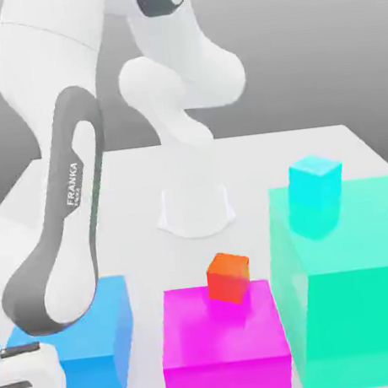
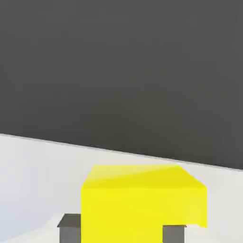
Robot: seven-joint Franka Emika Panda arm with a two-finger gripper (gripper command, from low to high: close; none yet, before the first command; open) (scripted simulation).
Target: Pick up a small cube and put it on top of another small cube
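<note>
yellow small cube (image 2: 142,204) sits right between the gripper (image 2: 122,232) fingers (image 2: 70,227), which pinch it from either side on the white table (image 2: 33,180). over in the exterior view, the orange-red small cube (image 1: 229,276) rests on a magenta block (image 1: 223,343), beside a blue block (image 1: 96,344).

My exterior camera looks down across the white tabletop (image 1: 327,144) toward the arm's base; my hand camera sits low, close behind the small yellow cube (image 2: 142,204).

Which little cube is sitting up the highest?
The cyan little cube. It sits on top of the tall teal block, the tallest one. The orange-red little cube sits lower, on the magenta block.
</note>
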